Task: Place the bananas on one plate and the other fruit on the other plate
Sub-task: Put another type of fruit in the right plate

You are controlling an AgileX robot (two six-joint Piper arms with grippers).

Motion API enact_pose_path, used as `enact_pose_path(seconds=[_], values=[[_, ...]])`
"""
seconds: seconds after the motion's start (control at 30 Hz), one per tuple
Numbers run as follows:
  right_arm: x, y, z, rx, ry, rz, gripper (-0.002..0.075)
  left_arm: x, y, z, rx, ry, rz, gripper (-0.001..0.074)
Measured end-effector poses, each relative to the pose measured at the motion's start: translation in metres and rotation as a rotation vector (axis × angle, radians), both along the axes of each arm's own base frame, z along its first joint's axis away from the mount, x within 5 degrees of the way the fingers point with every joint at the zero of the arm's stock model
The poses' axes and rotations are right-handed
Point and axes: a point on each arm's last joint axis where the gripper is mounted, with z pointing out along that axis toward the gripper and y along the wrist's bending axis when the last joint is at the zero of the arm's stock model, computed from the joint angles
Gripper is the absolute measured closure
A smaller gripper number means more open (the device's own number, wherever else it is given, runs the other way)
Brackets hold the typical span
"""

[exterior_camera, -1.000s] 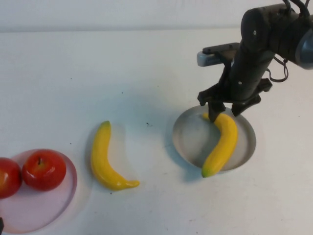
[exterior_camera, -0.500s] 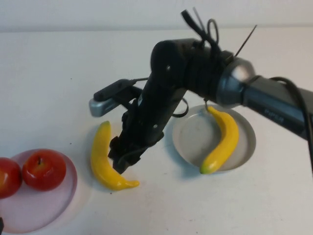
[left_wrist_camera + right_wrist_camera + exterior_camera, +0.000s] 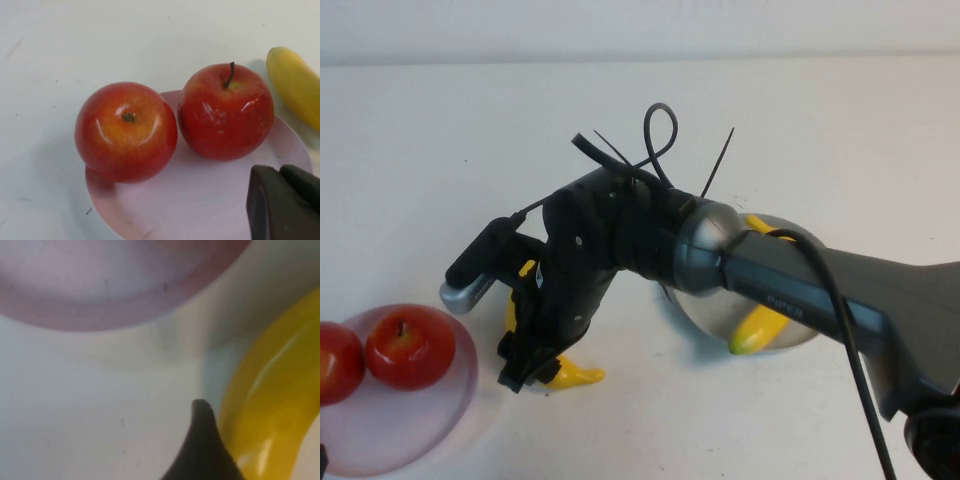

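One banana (image 3: 757,325) lies on the grey-blue plate (image 3: 800,335) at 3 o'clock; the second banana (image 3: 570,375) is on the table, right claw (image 3: 525,365) down over it, grip unclear. Both apples (image 3: 408,345) sit on the pink plate (image 3: 395,425) at 8 o'clock, left claw (image 3: 285,202) beside them, state unclear.

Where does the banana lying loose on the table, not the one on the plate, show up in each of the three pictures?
High view: the loose banana is lower centre, mostly hidden under the right pincer.
Left wrist view: at the upper right edge, beside the pink plate; the left pincer hangs over that plate.
Right wrist view: filling the right side.
Shared landmark: the pink plate.
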Motion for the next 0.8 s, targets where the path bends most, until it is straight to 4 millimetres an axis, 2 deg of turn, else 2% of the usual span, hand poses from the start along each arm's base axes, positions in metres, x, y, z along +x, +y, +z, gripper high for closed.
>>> enact_pose_path(seconds=[0.37, 0.47, 0.6, 0.7, 0.8], values=[[0.009, 0.003, -0.029, -0.051, -0.017, -0.058, 0.0282, 0.000, 0.000, 0.000, 0.000, 0.000, 0.000, 0.0731], [0.010, 0.003, -0.029, -0.050, -0.018, -0.063, 0.0307, 0.000, 0.000, 0.000, 0.000, 0.000, 0.000, 0.0731], [0.011, 0.005, -0.027, -0.039, 0.001, -0.118, 0.0413, 0.000, 0.000, 0.000, 0.000, 0.000, 0.000, 0.0731], [0.010, 0.002, -0.022, -0.043, 0.030, -0.171, 0.0413, 0.000, 0.000, 0.000, 0.000, 0.000, 0.000, 0.0731], [0.008, -0.006, -0.006, -0.054, 0.063, -0.251, 0.0413, 0.000, 0.000, 0.000, 0.000, 0.000, 0.000, 0.0731]])
